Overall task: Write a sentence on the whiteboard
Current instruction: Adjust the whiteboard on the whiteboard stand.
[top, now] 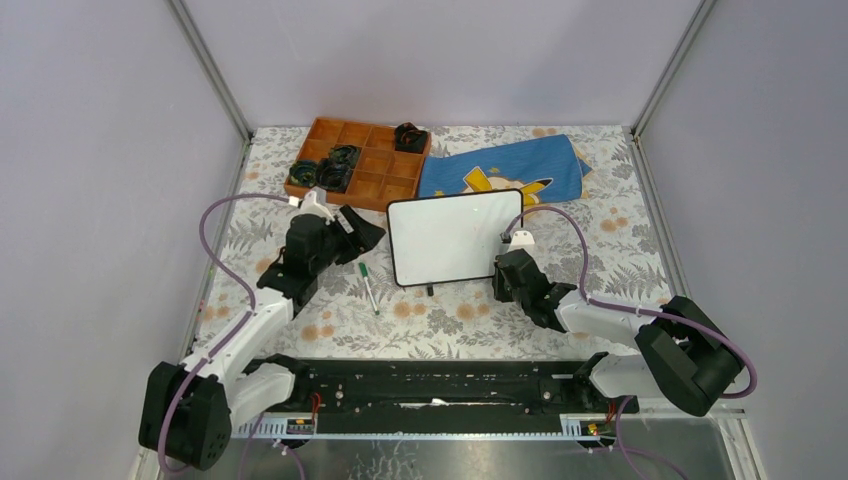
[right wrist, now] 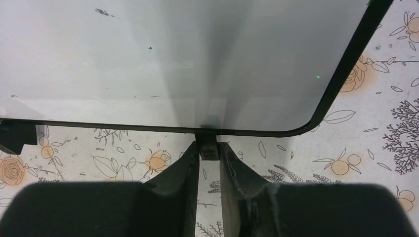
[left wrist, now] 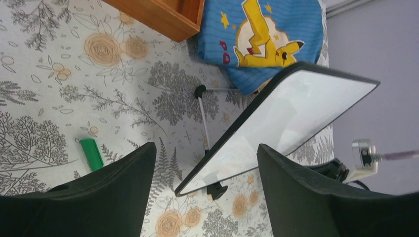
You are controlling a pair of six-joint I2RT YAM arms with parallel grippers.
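Note:
The whiteboard (top: 455, 238) stands mid-table on small black feet, its face blank; no sentence shows on it. My right gripper (top: 503, 262) is at its lower right edge. In the right wrist view the right gripper (right wrist: 208, 148) is shut on one black foot (right wrist: 208, 149) under the whiteboard's frame (right wrist: 148, 127). My left gripper (top: 365, 232) hovers just left of the board, open and holding nothing. Through the wide left gripper (left wrist: 206, 148) I see the tilted whiteboard (left wrist: 286, 118) and its other foot (left wrist: 216, 190). A green-capped marker (top: 368, 287) lies on the table by the board's lower left corner.
An orange compartment tray (top: 360, 160) with dark objects sits at the back left. A blue cloth with yellow cartoon print (top: 505, 170) lies behind the board. The marker's green cap (left wrist: 91, 153) shows left of my left fingers. A black rail (top: 430, 385) runs along the near edge.

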